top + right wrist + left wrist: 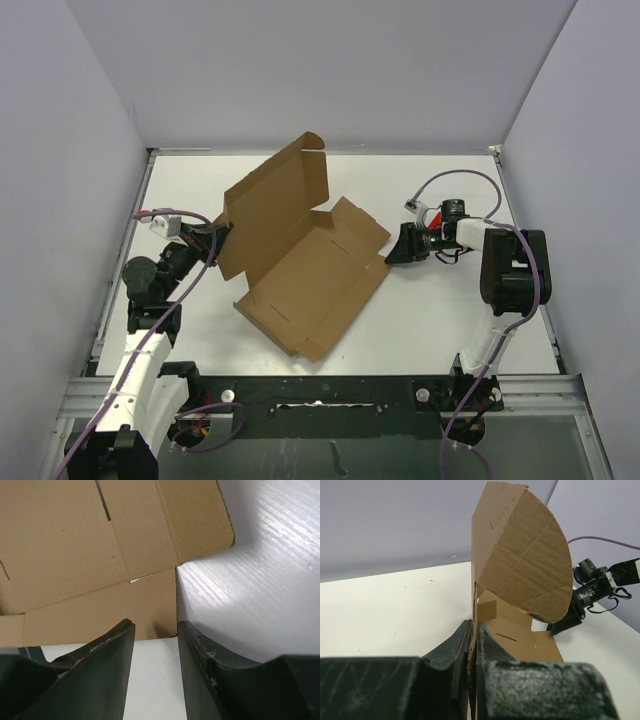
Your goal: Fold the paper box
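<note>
In the left wrist view, the left gripper (474, 630) has its fingers (455, 650) pressed together on the lower edge of a cardboard panel, which stands upright out of the pinch. The top flap of that panel curls over above it. The panel belongs to the paper box (300, 260), which lies in the middle of the table (420, 330), turned at an angle to the table's edges.

In the right wrist view, the right gripper (155, 630) has its fingers (115, 650) partly apart. The end of a small flat flap on the box's right side lies in the gap between them. I cannot tell whether either finger touches it.

By my reading the fold is at an early stage. Only the big panel on the box's left side is lifted. The base, the long side strips and the slitted end flaps all lie flat on the table, and no tab is tucked into a slit. The walls have yet to be raised, the corner flaps turned in, and the lifted panel brought over and locked.

Little stands around the box apart from the two arms and their lilac cables (470, 180). As I judge it, the raised panel leaning over the base could block access to the flaps beneath it, and the flat flap on the right offers little edge to grip.
</note>
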Tool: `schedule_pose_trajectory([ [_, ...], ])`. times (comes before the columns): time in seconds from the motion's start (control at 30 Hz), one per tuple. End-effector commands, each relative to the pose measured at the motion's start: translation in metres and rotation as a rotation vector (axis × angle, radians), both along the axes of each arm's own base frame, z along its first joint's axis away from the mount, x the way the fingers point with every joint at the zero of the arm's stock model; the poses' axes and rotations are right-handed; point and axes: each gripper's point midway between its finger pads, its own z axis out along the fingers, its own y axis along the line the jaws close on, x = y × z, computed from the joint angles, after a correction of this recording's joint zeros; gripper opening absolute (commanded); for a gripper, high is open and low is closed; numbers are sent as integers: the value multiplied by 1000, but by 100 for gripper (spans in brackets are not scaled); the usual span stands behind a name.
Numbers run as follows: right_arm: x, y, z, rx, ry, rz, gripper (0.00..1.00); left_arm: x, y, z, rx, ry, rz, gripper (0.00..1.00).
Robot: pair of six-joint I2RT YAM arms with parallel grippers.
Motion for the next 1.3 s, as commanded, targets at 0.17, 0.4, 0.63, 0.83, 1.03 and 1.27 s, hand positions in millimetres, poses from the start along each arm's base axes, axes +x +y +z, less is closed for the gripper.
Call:
schedule_pose_trajectory([
  [0.17, -1, 23, 41, 139, -118, 76, 36, -4, 1, 25, -7, -97, 2, 0],
  [0.4, -8, 33, 45, 109, -163, 132, 30, -5, -1, 30, -18, -102, -8, 0],
  [0.63, -6, 33, 36, 26, -166, 121, 28, -8, -3, 33, -27, -107, -23, 0],
  [0.83, -6, 28, 36, -6, -167, 115, 31, -9, -3, 36, -30, -114, -26, 0],
  [1.03, -19, 34, 46, -46, -246, 198, 30, -6, -1, 36, -35, -100, -7, 0],
  [1.27, -50, 59, 51, -14, -259, 363, 29, -6, -4, 44, -23, -118, -21, 0],
])
